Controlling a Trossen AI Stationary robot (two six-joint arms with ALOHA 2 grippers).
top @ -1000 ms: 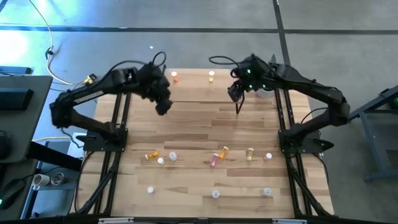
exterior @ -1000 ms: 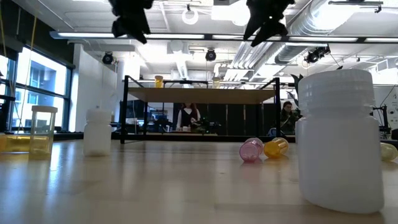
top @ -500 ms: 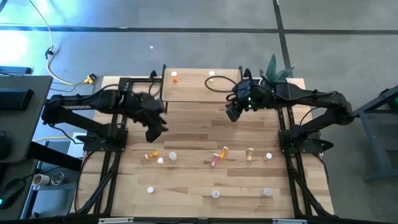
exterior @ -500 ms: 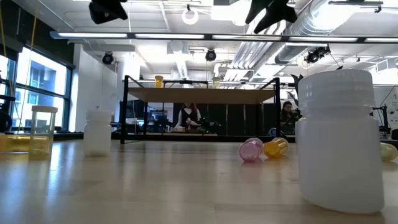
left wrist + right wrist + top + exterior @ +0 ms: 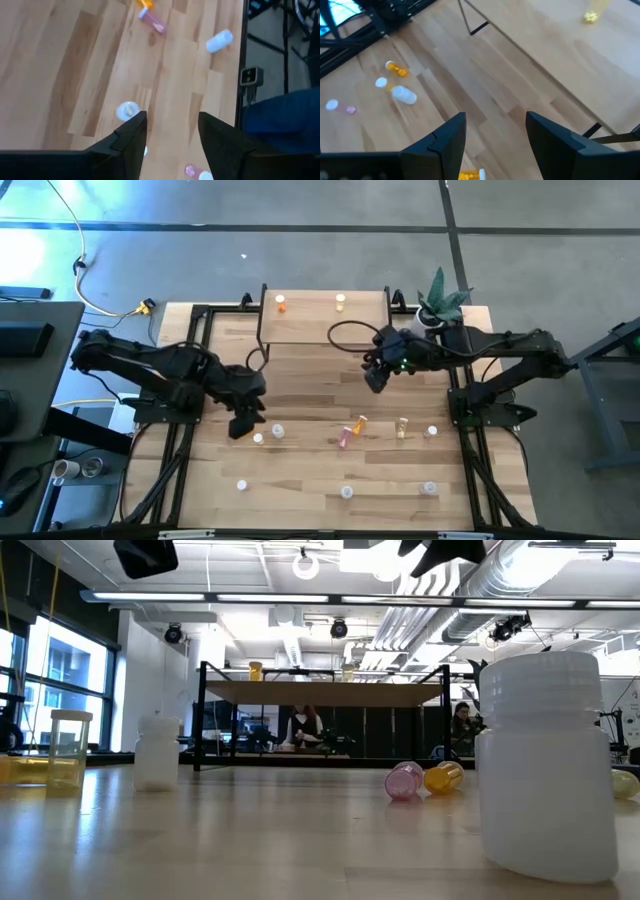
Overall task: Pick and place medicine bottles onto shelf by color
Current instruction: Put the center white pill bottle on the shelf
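The shelf [image 5: 325, 325] stands at the table's far edge and carries an orange bottle [image 5: 281, 305] and a yellow bottle [image 5: 340, 302]. Several medicine bottles lie or stand across the middle of the table: three standing white-capped ones [image 5: 277, 431], a pink one [image 5: 345, 438], an orange one [image 5: 359, 423] and a yellow one [image 5: 401, 427]. Two more white ones [image 5: 346, 492] and a white-capped pink one stand near the front edge. My left gripper [image 5: 240, 427] hangs open above the left white-capped bottles, one white cap [image 5: 127, 110] just beside its finger. My right gripper [image 5: 374, 382] is open in the air, between the shelf and the pink bottle.
A green plant [image 5: 440, 298] stands beside the shelf's right end. The arms' black frames [image 5: 185, 430] run along both table sides. In the low view a big white bottle [image 5: 545, 770] stands close to the camera. Bare wood lies between shelf and bottle row.
Both grippers have come away from the shelf toward the table's near edge. My left one swung farther and sank a little, ending over the left white-capped bottles. My right one stopped short of the middle row. No bottle has moved.
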